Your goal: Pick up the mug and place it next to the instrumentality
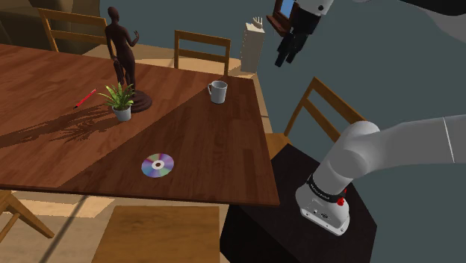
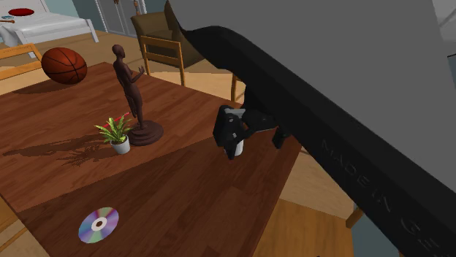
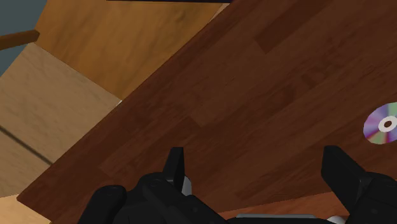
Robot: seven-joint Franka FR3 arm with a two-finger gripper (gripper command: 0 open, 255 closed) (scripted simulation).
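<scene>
A small white mug [image 1: 216,91] stands upright on the dark wooden table [image 1: 209,149], near its far right corner in the shoulder view. A shiny disc [image 1: 157,165] lies flat closer to the front edge; it is also seen as the disc [image 2: 99,224] and the disc [image 3: 382,124]. My black gripper [image 1: 284,58] hangs high in the air, up and to the right of the mug, beyond the table's edge. In the wrist view the gripper [image 3: 254,162] is open, fingers wide apart with nothing between them. In the second exterior view the gripper [image 2: 252,135] covers most of the mug [image 2: 237,150].
A brown figure statue [image 1: 123,52] on a round base and a small potted plant [image 1: 119,99] stand left of the mug. A red pen [image 1: 84,98] lies further left. Wooden chairs [image 1: 202,48] ring the table. A basketball [image 2: 64,64] sits at the far end.
</scene>
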